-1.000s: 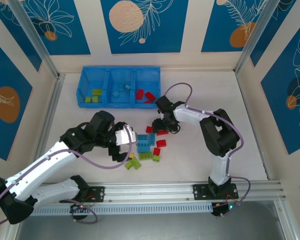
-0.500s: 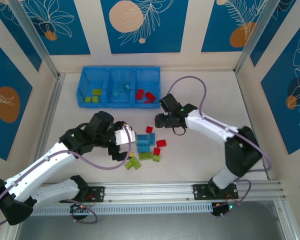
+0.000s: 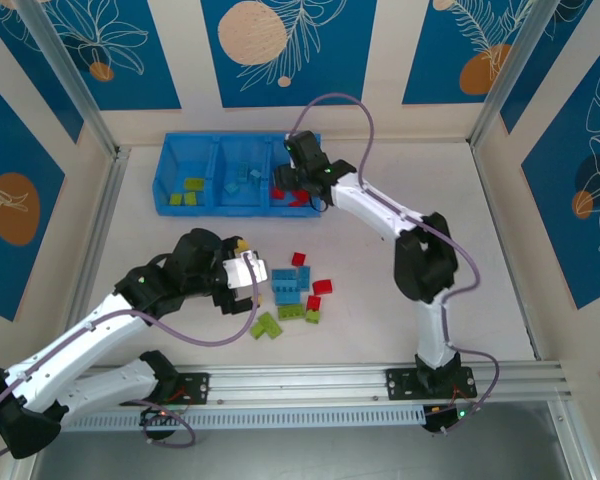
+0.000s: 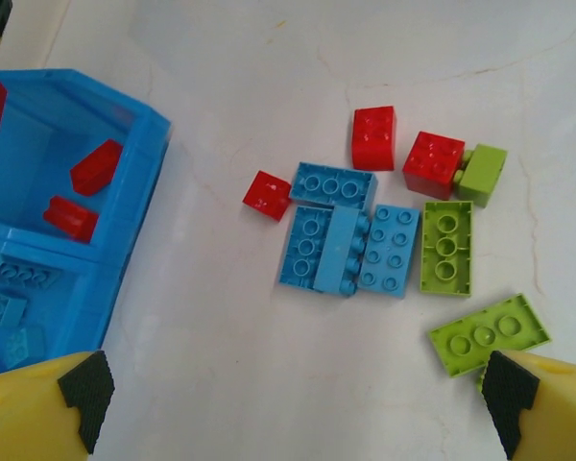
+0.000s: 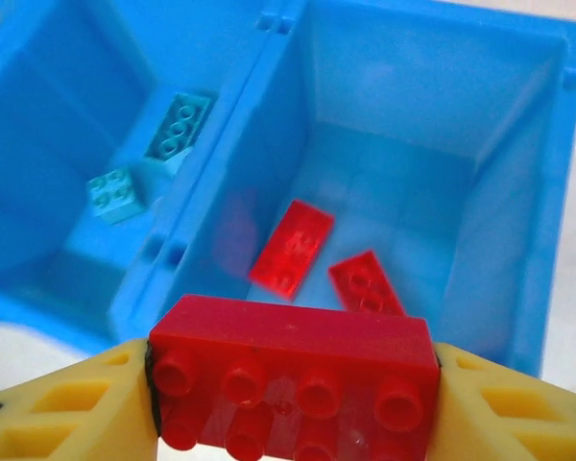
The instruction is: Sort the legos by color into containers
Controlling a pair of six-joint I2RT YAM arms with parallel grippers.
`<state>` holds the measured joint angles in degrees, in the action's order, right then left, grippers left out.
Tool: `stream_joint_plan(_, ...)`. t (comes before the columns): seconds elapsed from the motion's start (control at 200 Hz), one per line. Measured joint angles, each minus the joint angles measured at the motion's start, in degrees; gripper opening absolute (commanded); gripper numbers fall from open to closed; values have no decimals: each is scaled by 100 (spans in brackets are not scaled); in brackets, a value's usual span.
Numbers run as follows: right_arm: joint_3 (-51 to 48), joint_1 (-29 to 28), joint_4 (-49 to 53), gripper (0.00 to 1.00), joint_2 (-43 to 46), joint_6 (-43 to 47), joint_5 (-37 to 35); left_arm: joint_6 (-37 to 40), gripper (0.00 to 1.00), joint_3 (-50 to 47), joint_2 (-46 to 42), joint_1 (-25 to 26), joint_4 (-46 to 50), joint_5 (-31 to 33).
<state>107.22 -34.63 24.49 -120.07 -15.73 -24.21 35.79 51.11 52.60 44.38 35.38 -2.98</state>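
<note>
Right claw [image 5: 290, 399] around studded red brick [image 5: 293, 351]

the top camera sits high behind the arm bases [image 3: 170, 385], looking down and forward over the whole worktop [image 3: 380, 310] from afar, with the blue bin [image 3: 165, 180] at the far side. the left wrist camera looks almost straight down, close over the loose bricks [image 4: 346, 250], the bin's corner at its left edge. the right wrist camera hangs very close above the bin's right compartment [image 5: 518, 192], looking in. all three share that compartment.
</note>
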Motion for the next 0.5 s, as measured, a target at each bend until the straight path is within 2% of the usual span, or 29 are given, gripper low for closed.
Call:
stream_joint_plan(0.105,1040,114,321,85,-787,184,-7,39,100,-20,0,0,-44,129)
stream_joint_plan(0.28,2138,192,1032,91,-1156,363,-2,44,100,-46,-7,0,-105,225)
stream_joint_plan(0.41,2129,155,1357,90,-761,343,136,44,100,-50,-7,0,-155,232)
stream_joint_plan(0.5,1484,101,1471,90,-57,168,343,44,100,-50,-7,0,-175,273)
